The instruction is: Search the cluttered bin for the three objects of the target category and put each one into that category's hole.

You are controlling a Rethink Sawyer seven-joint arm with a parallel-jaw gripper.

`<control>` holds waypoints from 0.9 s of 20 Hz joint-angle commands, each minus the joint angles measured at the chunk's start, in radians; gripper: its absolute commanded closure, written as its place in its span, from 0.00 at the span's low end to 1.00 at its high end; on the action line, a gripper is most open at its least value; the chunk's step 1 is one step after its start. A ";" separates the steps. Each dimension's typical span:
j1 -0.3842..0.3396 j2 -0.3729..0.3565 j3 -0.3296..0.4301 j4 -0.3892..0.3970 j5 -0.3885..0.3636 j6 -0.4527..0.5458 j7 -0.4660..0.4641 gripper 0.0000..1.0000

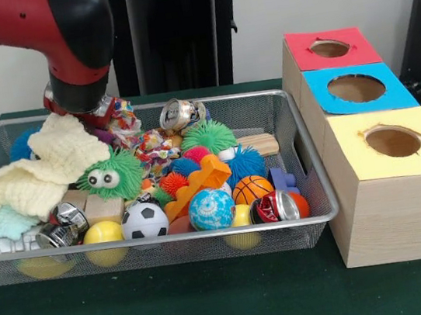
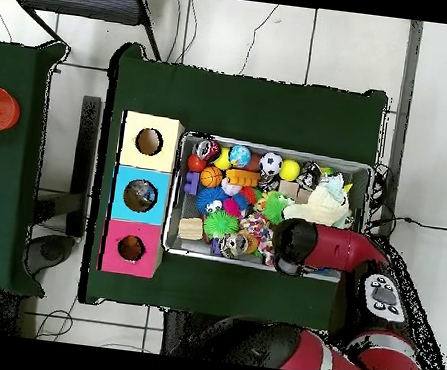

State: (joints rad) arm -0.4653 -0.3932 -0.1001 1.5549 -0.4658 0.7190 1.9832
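- Silver wire-mesh bin (image 1: 313, 190) (image 2: 178, 193), filled with balls, cans and fuzzy toys, rests on the green surface (image 1: 216, 305) beside three wooden boxes (image 1: 393, 202).
- Red arm (image 1: 60, 37) (image 2: 330, 249) reaches into the bin's far corner over a cream cloth (image 1: 47, 168).
- End effector hidden; its opening cannot be told.

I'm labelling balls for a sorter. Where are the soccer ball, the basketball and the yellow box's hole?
soccer ball (image 1: 144, 221), front view, middle of its white face.
basketball (image 1: 252, 189), front view, middle of its orange top.
yellow box's hole (image 1: 393, 141), front view, inside the round opening.
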 commanded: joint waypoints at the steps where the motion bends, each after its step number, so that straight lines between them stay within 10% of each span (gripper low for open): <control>1: -0.042 -0.008 0.100 -0.001 -0.046 -0.151 -0.046 0.00; 11: -0.148 -0.231 0.263 0.192 0.045 -0.261 -0.063 0.00; 18: -0.187 -0.260 0.336 0.221 0.067 -0.255 -0.047 0.00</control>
State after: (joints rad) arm -0.6244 -0.5957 0.0490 1.7113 -0.4473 0.5285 1.9832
